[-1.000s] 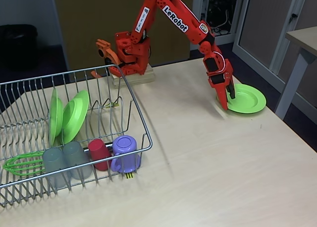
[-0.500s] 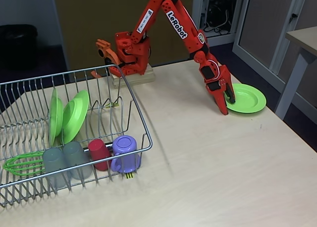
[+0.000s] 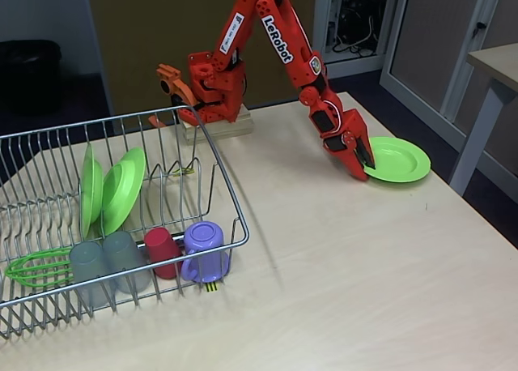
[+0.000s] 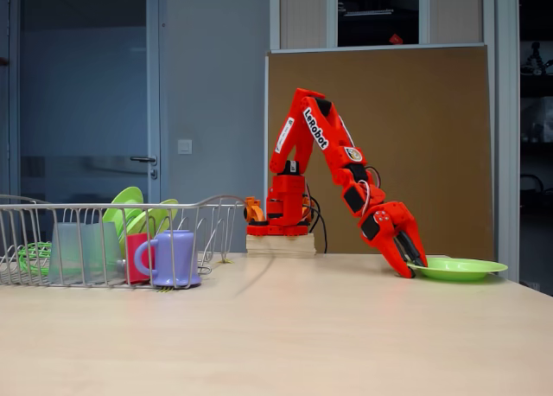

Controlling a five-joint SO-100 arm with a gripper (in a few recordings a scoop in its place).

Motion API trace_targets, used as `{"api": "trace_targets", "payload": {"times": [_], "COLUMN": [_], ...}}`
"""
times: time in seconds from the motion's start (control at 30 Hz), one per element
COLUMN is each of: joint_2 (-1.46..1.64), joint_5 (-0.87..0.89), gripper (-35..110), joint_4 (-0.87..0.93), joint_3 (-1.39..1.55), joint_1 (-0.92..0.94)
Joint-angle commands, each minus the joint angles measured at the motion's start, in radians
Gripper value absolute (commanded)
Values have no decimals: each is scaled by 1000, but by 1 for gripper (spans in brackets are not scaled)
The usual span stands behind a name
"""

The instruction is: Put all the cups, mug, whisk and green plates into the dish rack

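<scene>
A fixed view shows the pincer [image 4: 413, 269] at the plate's [image 4: 462, 267] edge.

"LeRobot" on the red arm [image 3: 275, 28]

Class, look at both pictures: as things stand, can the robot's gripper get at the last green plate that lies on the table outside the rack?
Probably yes. The gripper is already at the near rim of the green plate, which lies flat on the table with nothing beside it. Whether the jaws have the rim between them is hard to tell.
</scene>
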Motion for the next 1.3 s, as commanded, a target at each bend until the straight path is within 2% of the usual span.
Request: {"api": "trace_targets", "payload": {"times": [0.0, 0.17, 0.47, 0.57, 0.87, 1.27], "joint_2": [61, 218, 560, 612, 698, 676], "joint_5": [-9, -129, -420, -514, -758, -1131], "gripper": [0, 0, 0, 0, 0, 0], "joint_4": [31, 186, 767, 910, 1256, 1562], "joint_3": [37, 84, -15, -78, -291, -641], "joint_1": [2, 23, 110, 149, 259, 391]}}
